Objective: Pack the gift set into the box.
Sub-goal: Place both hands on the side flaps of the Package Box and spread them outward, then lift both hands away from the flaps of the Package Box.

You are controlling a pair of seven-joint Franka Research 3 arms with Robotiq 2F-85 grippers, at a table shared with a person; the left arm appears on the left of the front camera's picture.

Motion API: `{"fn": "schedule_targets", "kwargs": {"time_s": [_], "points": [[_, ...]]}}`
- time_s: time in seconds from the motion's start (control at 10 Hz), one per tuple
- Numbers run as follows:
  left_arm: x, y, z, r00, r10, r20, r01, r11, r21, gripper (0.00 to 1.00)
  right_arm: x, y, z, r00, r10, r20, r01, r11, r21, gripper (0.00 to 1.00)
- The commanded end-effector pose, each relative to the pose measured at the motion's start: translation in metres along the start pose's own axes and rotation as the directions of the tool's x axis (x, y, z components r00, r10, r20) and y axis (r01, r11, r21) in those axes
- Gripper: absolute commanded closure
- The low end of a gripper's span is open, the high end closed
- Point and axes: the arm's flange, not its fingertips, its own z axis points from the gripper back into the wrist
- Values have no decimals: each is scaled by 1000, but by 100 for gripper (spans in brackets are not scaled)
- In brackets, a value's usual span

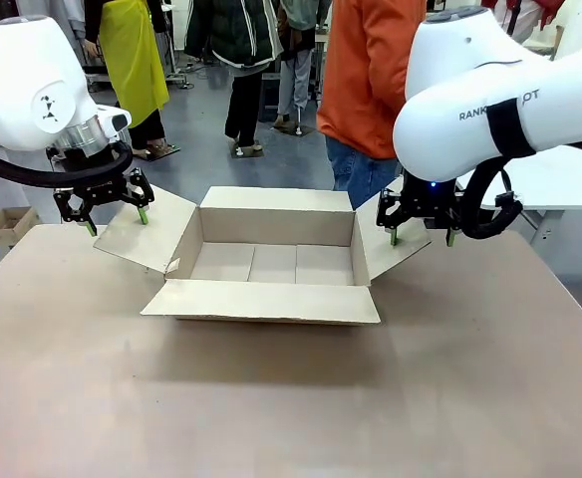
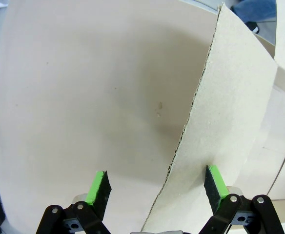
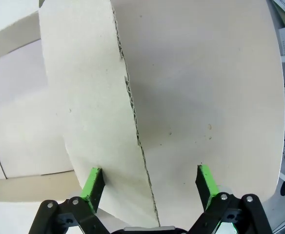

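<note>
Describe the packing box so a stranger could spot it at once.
On the brown table, between the left gripper and the right gripper, sits the box, open with four flaps spread. It is far bigger than the small carton beyond the table's left edge.

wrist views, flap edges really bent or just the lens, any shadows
Left wrist view: lens bowing curves the box flap edge, soft shadow on the table beside it. Right wrist view: same bowing and shadow. Front view: flaps straight.
</note>
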Motion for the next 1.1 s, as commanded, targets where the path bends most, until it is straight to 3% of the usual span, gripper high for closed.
{"fn": "schedule_targets", "kwargs": {"time_s": [0.0, 1.0], "points": [[-2, 0, 2, 1000, 13, 8, -13, 1000, 24, 0, 5, 1, 0, 1000, -22, 14, 22, 999, -28, 0], [-2, 0, 2, 1000, 13, 8, -13, 1000, 24, 0, 5, 1, 0, 1000, -22, 14, 22, 999, -28, 0]]}}
